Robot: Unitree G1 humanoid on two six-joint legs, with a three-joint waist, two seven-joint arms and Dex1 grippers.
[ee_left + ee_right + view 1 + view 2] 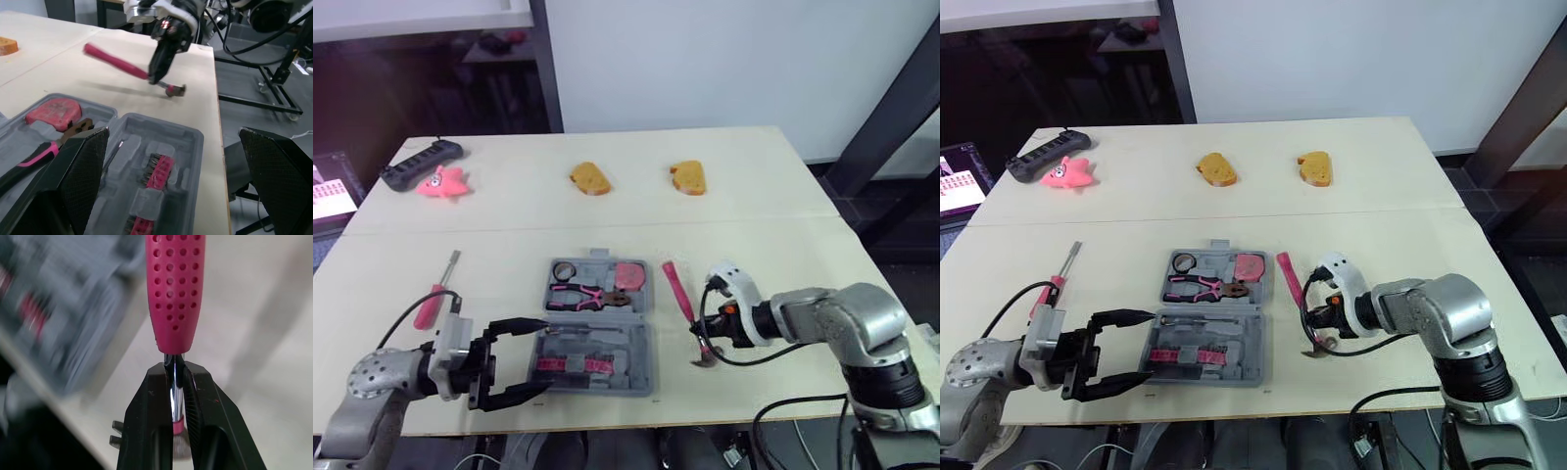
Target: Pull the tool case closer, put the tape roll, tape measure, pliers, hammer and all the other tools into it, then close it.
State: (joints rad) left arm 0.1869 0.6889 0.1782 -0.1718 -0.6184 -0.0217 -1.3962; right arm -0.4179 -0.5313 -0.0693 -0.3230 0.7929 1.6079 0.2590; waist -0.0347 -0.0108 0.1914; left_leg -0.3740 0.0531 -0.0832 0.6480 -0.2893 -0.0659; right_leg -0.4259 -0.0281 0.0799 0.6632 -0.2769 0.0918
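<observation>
Pinches the hammer (678,291) by its metal shaft in the right pincer (176,377), just right of the open tool case (631,348) at the near middle of the table (773,235). Holds the left pincer (540,357) spread wide at the case's near left side. Shows pliers (587,296), tape measure (629,275) and tape roll (564,270) lying in the far half, with a screwdriver (435,299) out on the left.

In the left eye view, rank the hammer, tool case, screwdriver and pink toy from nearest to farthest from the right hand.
1. hammer, gripped in the right hand.
2. tool case, centre of table.
3. screwdriver, table's left side.
4. pink toy, far left corner.
</observation>
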